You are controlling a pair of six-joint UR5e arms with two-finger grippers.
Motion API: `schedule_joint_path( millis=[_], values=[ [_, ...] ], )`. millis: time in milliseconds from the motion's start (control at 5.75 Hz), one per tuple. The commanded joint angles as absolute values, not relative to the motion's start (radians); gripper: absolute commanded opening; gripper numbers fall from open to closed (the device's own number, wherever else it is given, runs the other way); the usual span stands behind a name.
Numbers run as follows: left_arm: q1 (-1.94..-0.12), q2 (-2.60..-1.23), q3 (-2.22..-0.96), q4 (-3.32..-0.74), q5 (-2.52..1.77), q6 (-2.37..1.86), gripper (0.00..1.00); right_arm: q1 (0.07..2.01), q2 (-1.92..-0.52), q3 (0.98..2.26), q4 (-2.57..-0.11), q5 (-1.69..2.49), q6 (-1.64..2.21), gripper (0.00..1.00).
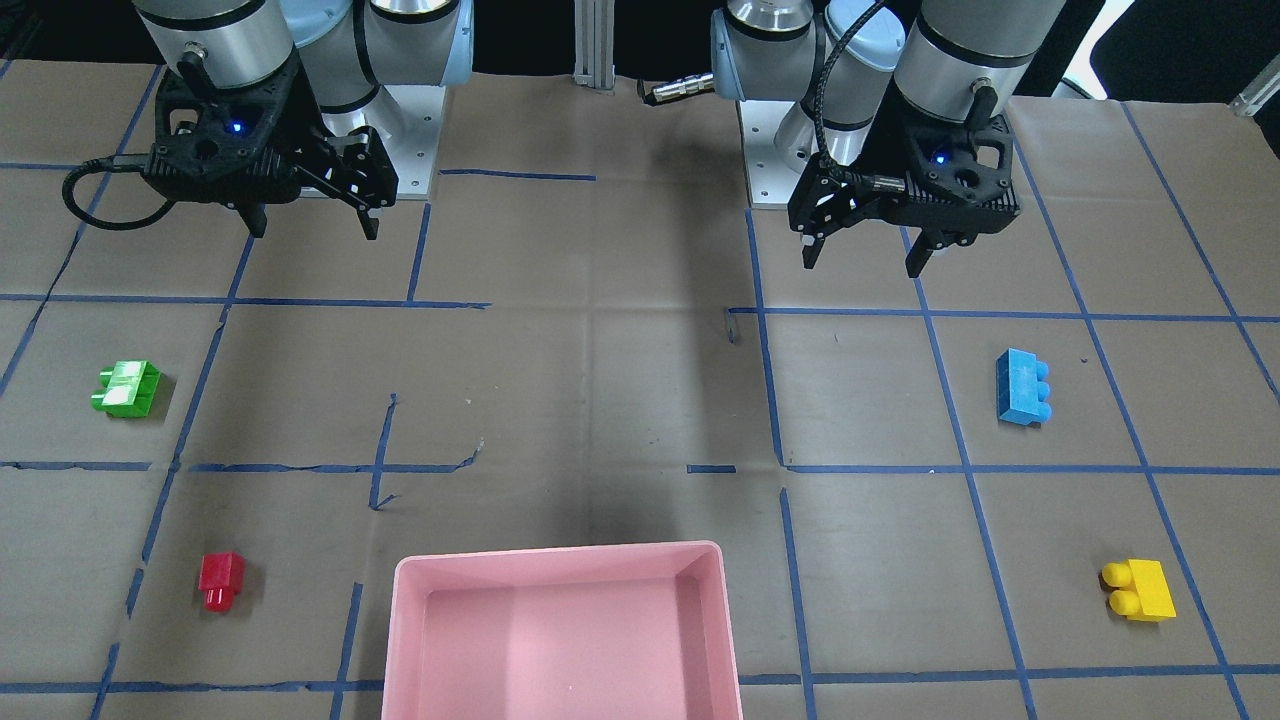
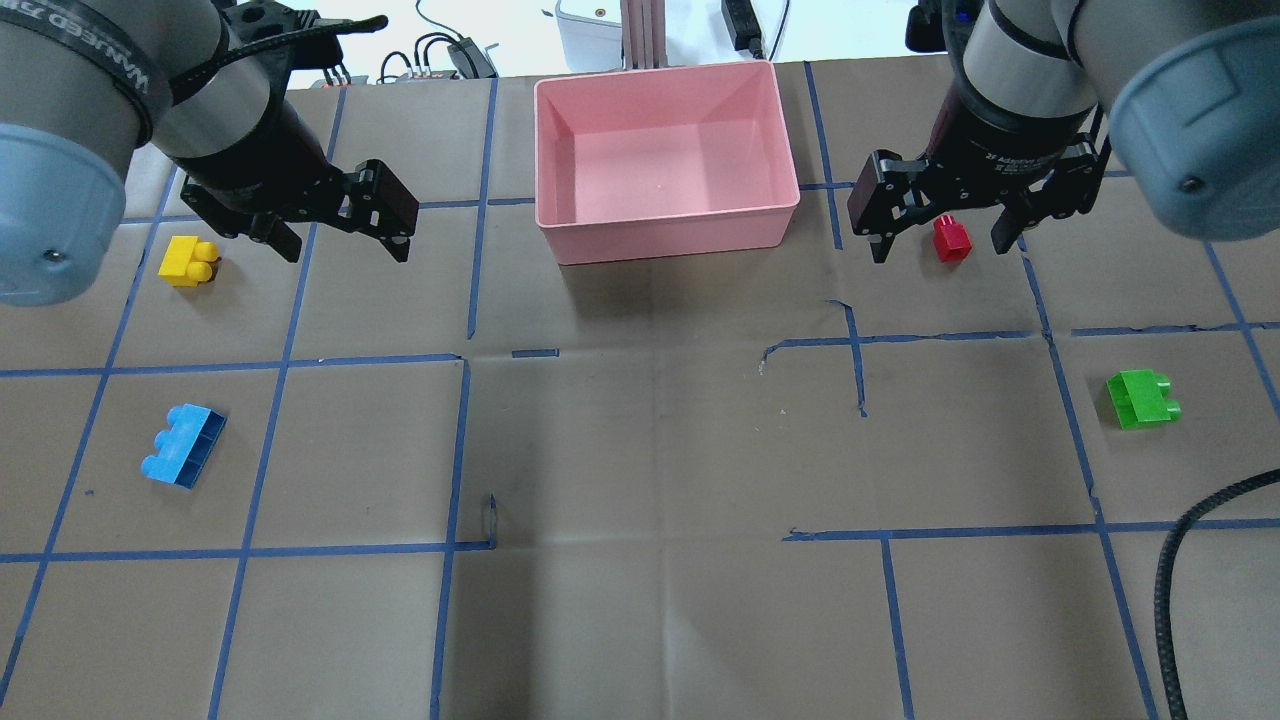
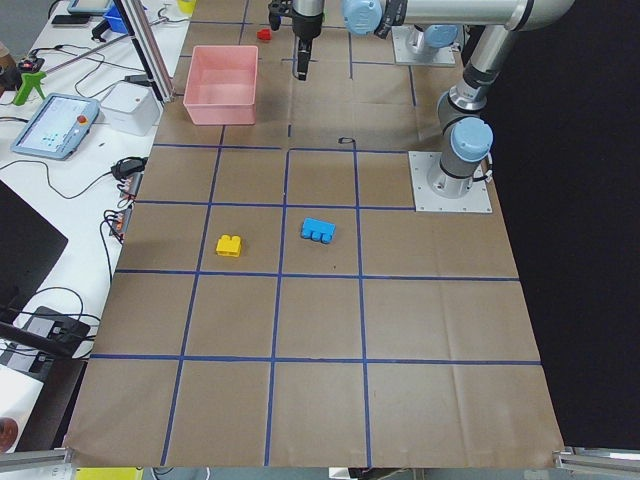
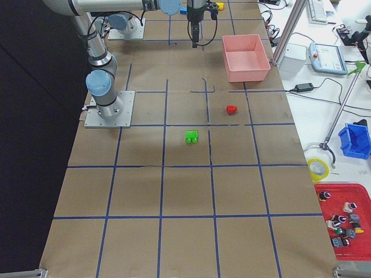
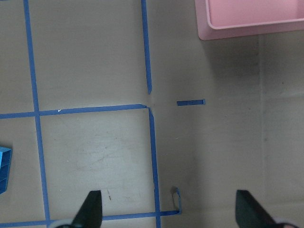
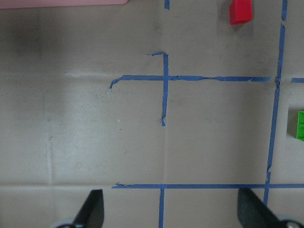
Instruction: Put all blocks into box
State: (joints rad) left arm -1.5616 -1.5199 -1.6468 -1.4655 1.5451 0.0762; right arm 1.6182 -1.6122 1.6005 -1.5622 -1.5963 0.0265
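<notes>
Right, left fingers (image 5: 92,206) and right fingers (image 6: 92,209) are spread apart above the bench (image 2: 640,450). All four blocks lie on their sides outside the box (image 2: 560,170):
- yellow block (image 2: 185,262): studs toward box
- blue block (image 2: 185,445): long axis roughly along box's short side, studs away
- green block (image 2: 1140,398): studs away
- red block (image 2: 952,240): nearest box

The left arm (image 1: 985,40) and right arm (image 1: 215,35) have silver tubes and light blue joint caps. The left end effector (image 1: 862,262) and right end effector (image 1: 314,228) are black, each with 2 thin fingers (image 1: 809,252) and a blue light (image 1: 938,157).
</notes>
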Motion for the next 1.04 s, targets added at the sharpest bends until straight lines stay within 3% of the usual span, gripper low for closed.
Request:
schedule_joint_path(
  millis=[0,174,522,870],
  values=[
    [-1.533,-1.517,-1.647,-1.476,1.549,0.084,1.00,1.621,-1.612,1.600,-1.559,-1.592,0.028,1.00],
    [-1.463,-1.506,-1.649,-1.486,1.549,0.141,1.00,1.621,-1.612,1.600,-1.557,-1.595,0.029,1.00],
    [-1.146,-1.465,-1.705,-1.537,1.552,0.561,1.00,1.602,-1.614,1.606,-1.562,-1.598,0.022,1.00],
    [-0.754,-1.451,-1.788,-1.526,1.548,1.044,1.00,1.354,-1.646,1.638,-1.555,-1.597,-0.179,1.00]
  ],
)
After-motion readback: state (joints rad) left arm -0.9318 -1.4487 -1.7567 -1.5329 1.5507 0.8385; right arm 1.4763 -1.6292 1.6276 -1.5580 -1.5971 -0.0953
